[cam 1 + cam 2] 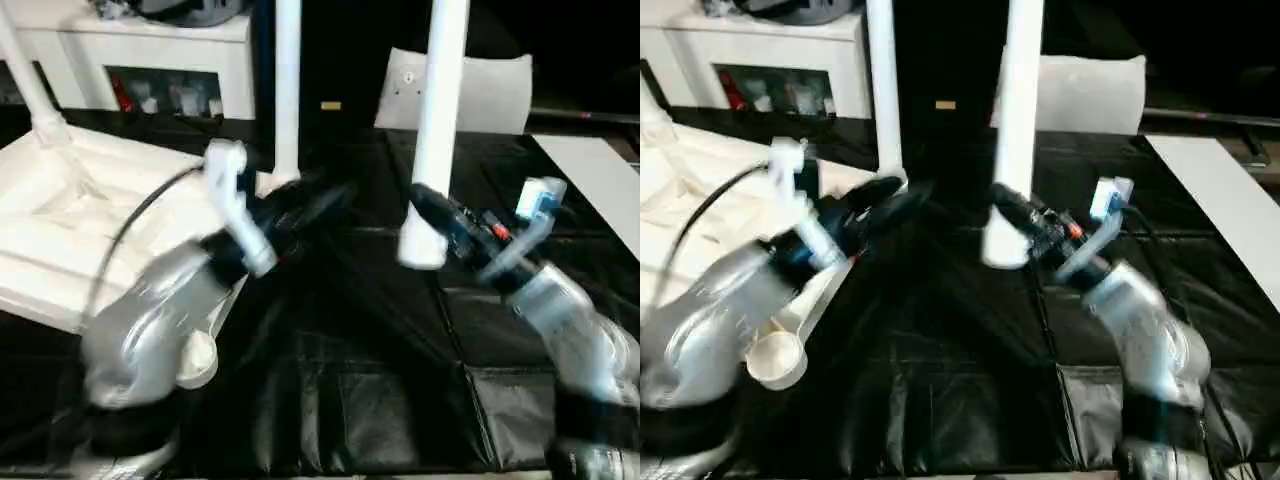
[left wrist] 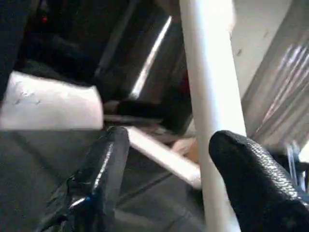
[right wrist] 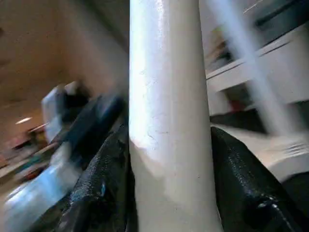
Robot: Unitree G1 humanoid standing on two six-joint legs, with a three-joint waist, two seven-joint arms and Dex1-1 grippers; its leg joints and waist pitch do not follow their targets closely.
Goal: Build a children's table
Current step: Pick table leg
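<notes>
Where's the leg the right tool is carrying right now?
The leg stands upright in the right tool, lower end above the black mat, right of the leg in the tabletop's far right corner.

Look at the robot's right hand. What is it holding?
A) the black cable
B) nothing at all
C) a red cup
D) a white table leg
D: the right hand is clamped round a white table leg, held upright with its lower end above the black floor covering; the right wrist view shows both fingers pressed against it.
</notes>
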